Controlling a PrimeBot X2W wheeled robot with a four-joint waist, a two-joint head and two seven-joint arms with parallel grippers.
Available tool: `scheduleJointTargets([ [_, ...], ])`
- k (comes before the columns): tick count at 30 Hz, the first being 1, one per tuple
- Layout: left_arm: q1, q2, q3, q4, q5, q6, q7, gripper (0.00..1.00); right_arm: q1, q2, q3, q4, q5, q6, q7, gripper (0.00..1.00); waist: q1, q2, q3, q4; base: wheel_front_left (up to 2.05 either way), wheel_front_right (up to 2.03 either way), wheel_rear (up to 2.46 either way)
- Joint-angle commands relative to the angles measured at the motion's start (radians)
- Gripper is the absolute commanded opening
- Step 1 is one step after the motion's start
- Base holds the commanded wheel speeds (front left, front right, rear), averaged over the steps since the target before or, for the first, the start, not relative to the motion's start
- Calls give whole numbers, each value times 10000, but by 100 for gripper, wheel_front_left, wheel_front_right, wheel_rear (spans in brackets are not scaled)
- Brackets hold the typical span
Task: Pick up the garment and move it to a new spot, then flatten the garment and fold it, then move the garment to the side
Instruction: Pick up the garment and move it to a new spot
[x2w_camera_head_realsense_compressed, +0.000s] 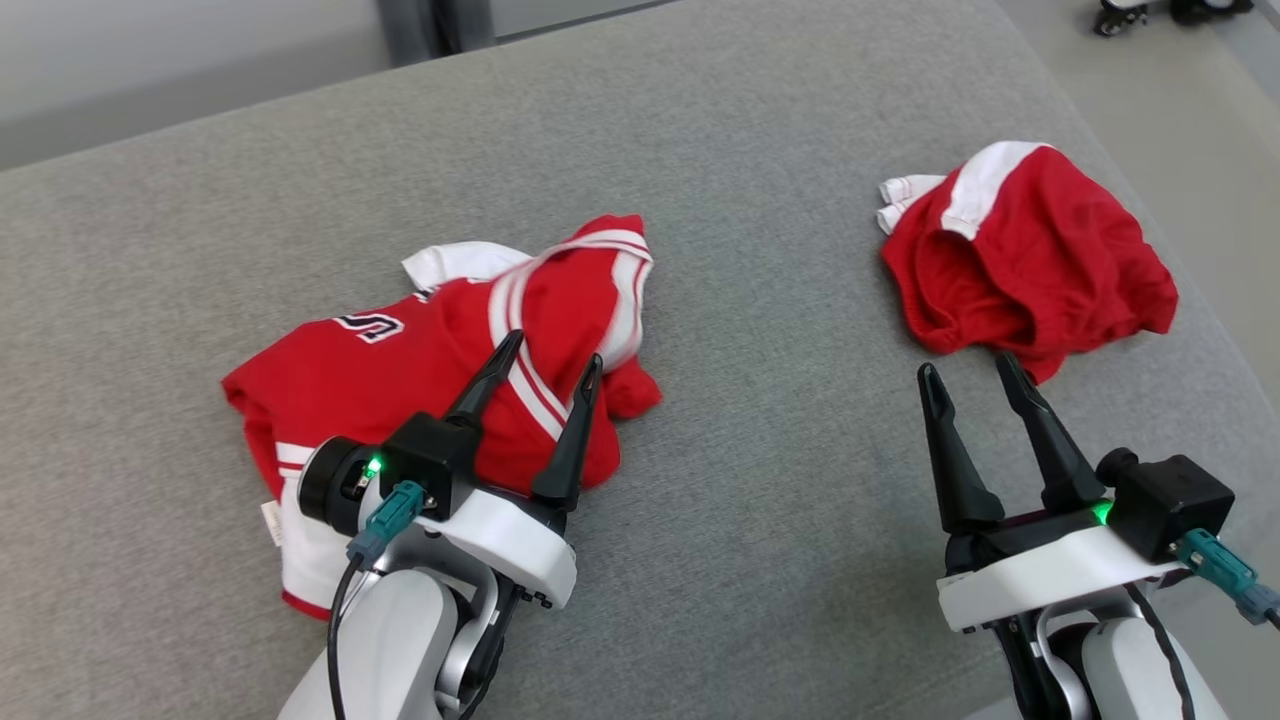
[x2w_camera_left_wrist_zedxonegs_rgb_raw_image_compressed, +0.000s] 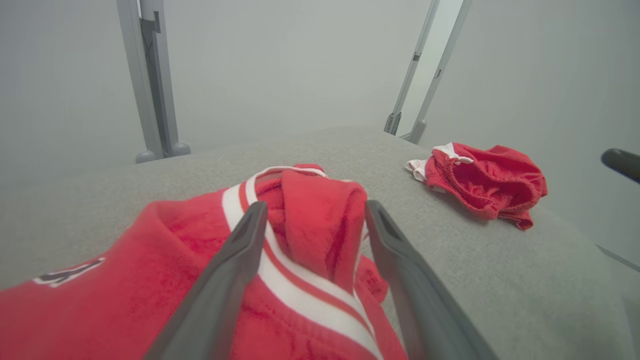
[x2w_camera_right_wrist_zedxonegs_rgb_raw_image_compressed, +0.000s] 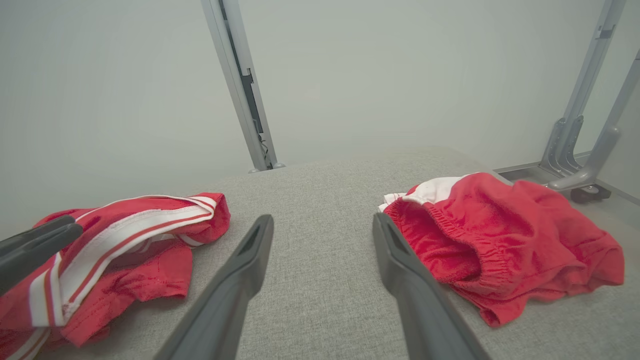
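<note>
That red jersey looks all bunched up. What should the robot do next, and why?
Probably lower the left pincer and pinch the bunched fold of the red jersey to pull it flat: it lies crumpled, and the open pincer hangs right over that fold.

A grey fabric-covered surface (x2w_camera_head_realsense_compressed: 760, 520) carried a crumpled red jersey (x2w_camera_head_realsense_compressed: 400, 380) with white stripes and, well apart, bunched red shorts (x2w_camera_head_realsense_compressed: 1040, 260) near its right edge.

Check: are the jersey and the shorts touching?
Apart. The head view shows bare grey surface between the jersey and the shorts; the right wrist view shows the same gap.
</note>
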Motion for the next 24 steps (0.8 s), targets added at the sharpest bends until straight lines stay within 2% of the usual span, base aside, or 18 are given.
scheduleJointTargets([
  [1, -87, 10, 6, -61, -59, -38, -173, 100, -47, -33, -87, 54, -78, 1, -96, 100, 0, 0, -124, 188, 0, 0, 0],
  [5, 298, -11, 45, -530, -129, 67, -570, 100, 79, -35, -302, 28, -253, 1, 7, 100, 0, 0, -434, 722, 0, 0, 0],
  [9, 606, 165, 374, -1070, -209, 353, -739, 100, 181, -61, -545, -102, -396, 1, 104, 100, 0, 0, -650, 1232, 0, 0, 0],
  [18, 1195, 995, 1800, -1796, -520, 838, -985, 100, 340, -125, -815, -376, -577, 1, 289, 100, 0, 0, -1000, 2203, 0, 0, 0],
  [24, 1784, 1522, 2606, -2083, -718, 801, -1045, 100, 544, -201, -860, -421, -679, 1, 397, 100, 0, 0, -1350, 2660, 0, 0, 0],
])
